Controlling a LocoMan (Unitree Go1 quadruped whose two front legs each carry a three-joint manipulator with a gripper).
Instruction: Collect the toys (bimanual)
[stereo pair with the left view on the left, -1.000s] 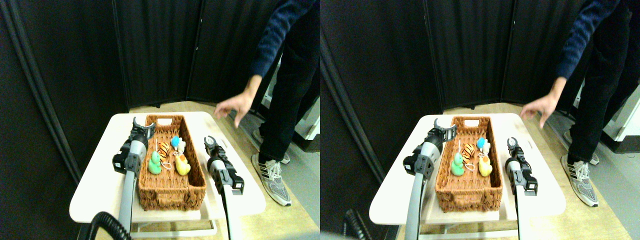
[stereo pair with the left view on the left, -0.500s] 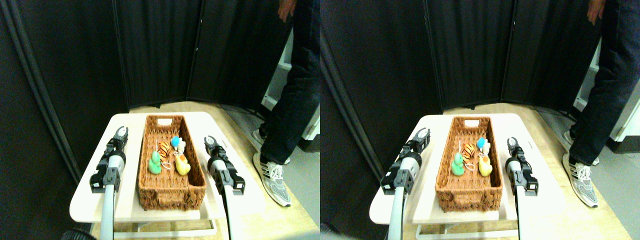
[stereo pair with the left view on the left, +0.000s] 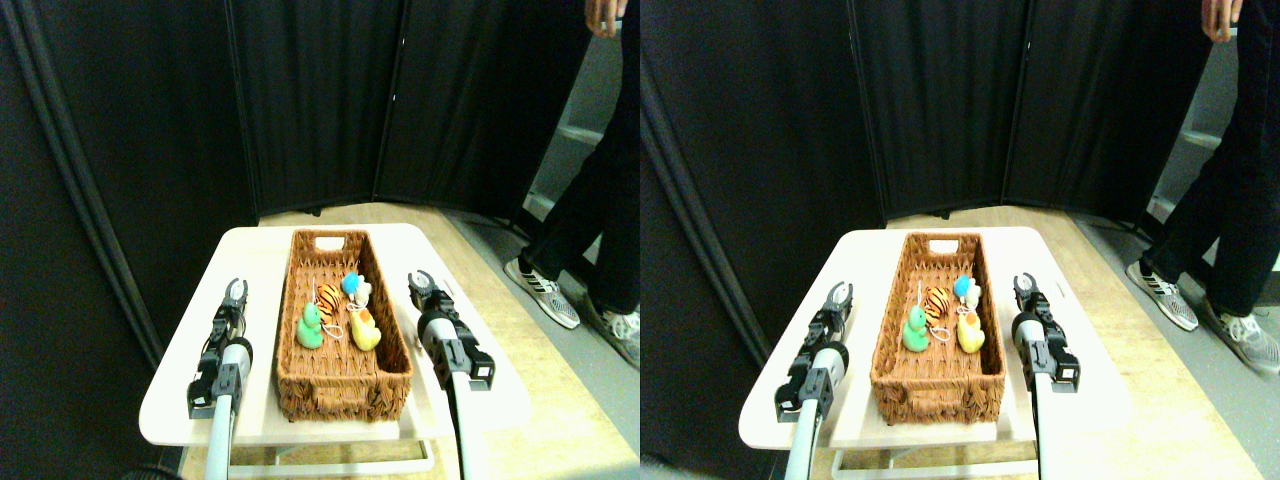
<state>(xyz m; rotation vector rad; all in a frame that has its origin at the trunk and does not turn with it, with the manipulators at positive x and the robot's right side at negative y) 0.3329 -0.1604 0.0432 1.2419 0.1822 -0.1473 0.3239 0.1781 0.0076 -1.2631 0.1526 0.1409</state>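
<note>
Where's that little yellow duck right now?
The yellow duck lies inside the wicker basket, toward its right wall, with the green toy on its left and the striped tiger just behind.

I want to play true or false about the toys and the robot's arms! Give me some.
1. The duck is in the basket. True.
2. The tiger lies on the table outside the basket. False: it is in the basket.
3. The left gripper holds the green toy. False: it is empty, beside the basket.
4. The right gripper is right of the basket. True.
</note>
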